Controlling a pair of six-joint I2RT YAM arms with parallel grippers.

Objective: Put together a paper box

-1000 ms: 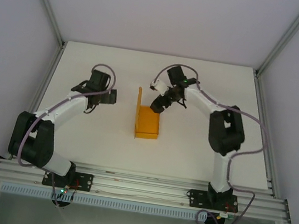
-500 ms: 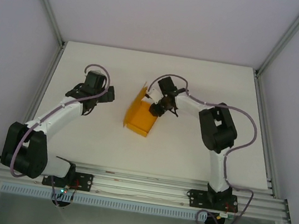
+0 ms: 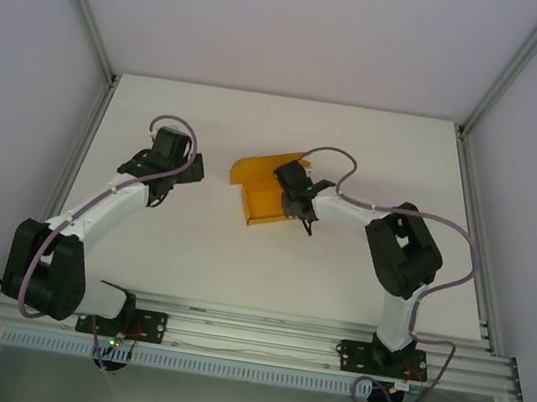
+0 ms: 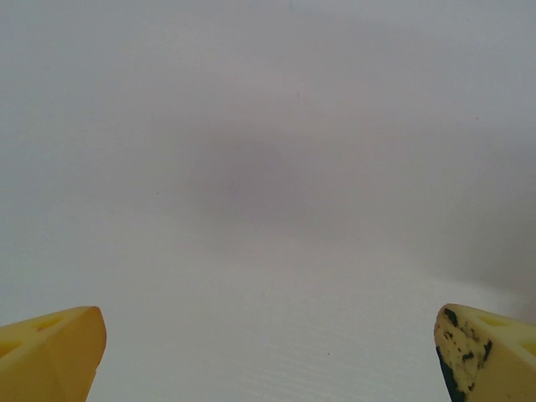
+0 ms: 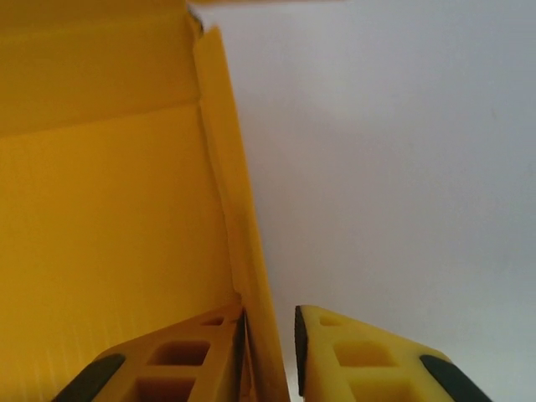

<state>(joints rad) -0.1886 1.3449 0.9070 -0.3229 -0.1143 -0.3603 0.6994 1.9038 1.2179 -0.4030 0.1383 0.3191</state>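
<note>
— Paper box point(image 3: 261, 198)?
— Orange-yellow card on the white tabletop point(image 3: 376, 157), a little past the middle, between the two arms. Partly folded, with a flat base, raised side walls and a far flap curling up and over.
— Right hand point(image 3: 293, 203)?
— Part open around the box's wall on the right arm's side. From the wrist, thin card edge not yet pinched between the yellow fingers point(image 5: 176, 360) of that hand point(image 5: 270, 356), one finger inside the box, the other outside.
— Around that hand?
— Orange base and back wall of the box point(image 5: 109, 209) left of that wall, bare white tabletop to its right.
— Left hand point(image 3: 192, 169)?
— Released, spread wide point(image 4: 268, 360), grasping nothing. Over bare tabletop, well to the left of the box. Black scuffs on one yellow fingertip point(image 4: 481, 352).
</note>
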